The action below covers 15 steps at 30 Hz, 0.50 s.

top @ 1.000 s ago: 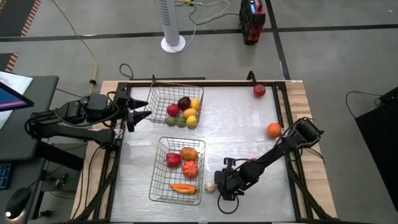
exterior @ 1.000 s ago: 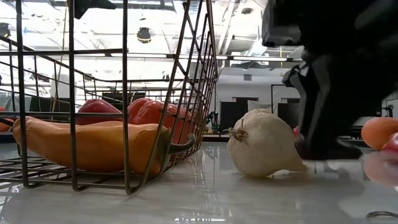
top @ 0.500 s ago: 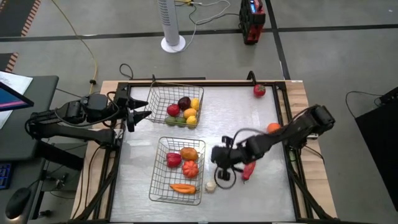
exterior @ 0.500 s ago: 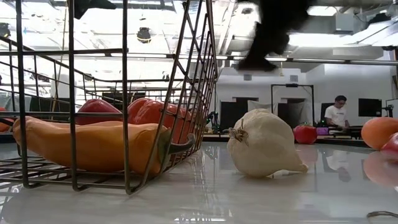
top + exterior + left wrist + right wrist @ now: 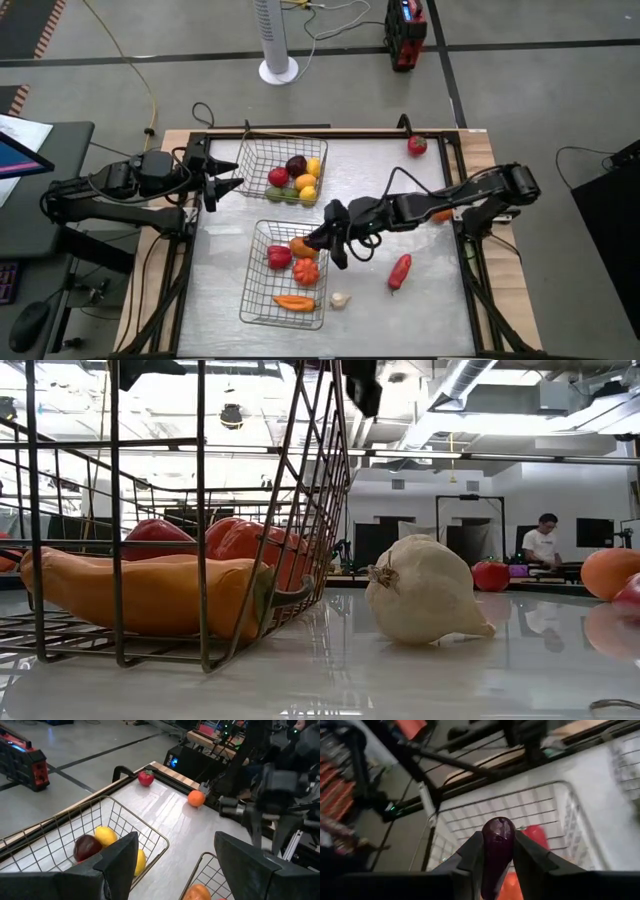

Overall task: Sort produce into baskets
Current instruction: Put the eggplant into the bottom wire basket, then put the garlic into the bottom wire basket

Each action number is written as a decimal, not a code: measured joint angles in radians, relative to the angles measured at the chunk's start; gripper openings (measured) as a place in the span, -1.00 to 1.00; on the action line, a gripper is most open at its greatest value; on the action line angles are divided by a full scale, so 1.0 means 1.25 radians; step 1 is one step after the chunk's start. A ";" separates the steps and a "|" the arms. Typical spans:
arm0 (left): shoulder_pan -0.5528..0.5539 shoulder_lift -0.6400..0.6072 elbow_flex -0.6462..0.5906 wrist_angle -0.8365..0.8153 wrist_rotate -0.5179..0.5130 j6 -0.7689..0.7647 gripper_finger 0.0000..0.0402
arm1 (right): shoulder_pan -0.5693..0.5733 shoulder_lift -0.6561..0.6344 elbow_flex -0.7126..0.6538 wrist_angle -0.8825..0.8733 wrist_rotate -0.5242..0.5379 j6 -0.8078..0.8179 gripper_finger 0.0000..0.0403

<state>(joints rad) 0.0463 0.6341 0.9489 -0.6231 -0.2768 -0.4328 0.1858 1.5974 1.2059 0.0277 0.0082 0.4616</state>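
My right gripper [image 5: 335, 242] hangs over the right rim of the near wire basket [image 5: 262, 300], shut on a dark purple piece [image 5: 497, 832]. That basket holds a red pepper, an oblong orange-brown piece, a tomato and an orange pepper [image 5: 150, 595]. The far basket [image 5: 250, 160] holds a dark plum, lemons, a red piece and green pieces. A garlic bulb [image 5: 340, 299] and a red pepper [image 5: 400, 270] lie on the table right of the near basket. My left gripper [image 5: 228, 176] waits open at the far basket's left side. My right gripper pinches the dark purple piece between its two fingers [image 5: 474, 851], one on each of its sides. Its rounded end [image 5: 498, 824] sticks out past the fingertips. The fingers come from the table's right, slanting down. The piece is lifted clear, above the near basket.
An orange [image 5: 441, 210] lies by the right rail, partly under my right arm, and a red tomato [image 5: 417, 145] lies in the far right corner. A black frame rail runs round the table. A person sits in the room beyond [image 5: 543, 540].
My right gripper has risen from the table beside the garlic bulb and gone toward the far and left edges, reaching the near basket's right rim. The red pepper that the arm covered now shows on the table. The garlic bulb has stayed put.
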 joint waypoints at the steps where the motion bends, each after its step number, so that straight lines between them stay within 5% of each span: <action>1: 0.000 0.000 0.000 0.000 0.000 -0.005 0.24 | -0.003 0.010 0.000 0.009 -0.020 0.000 -0.38; 10: 0.000 0.000 0.000 -0.018 0.002 -0.010 0.24 | -0.009 0.062 -0.001 0.000 -0.114 0.043 0.40; 15: 0.000 -0.001 0.000 -0.032 0.036 -0.020 0.24 | 0.015 0.028 -0.001 -0.121 -0.115 0.049 0.58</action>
<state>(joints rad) 0.0463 0.6334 0.9489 -0.6633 -0.2316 -0.4577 0.2044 1.6324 1.2044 -0.1240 -0.1350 0.5233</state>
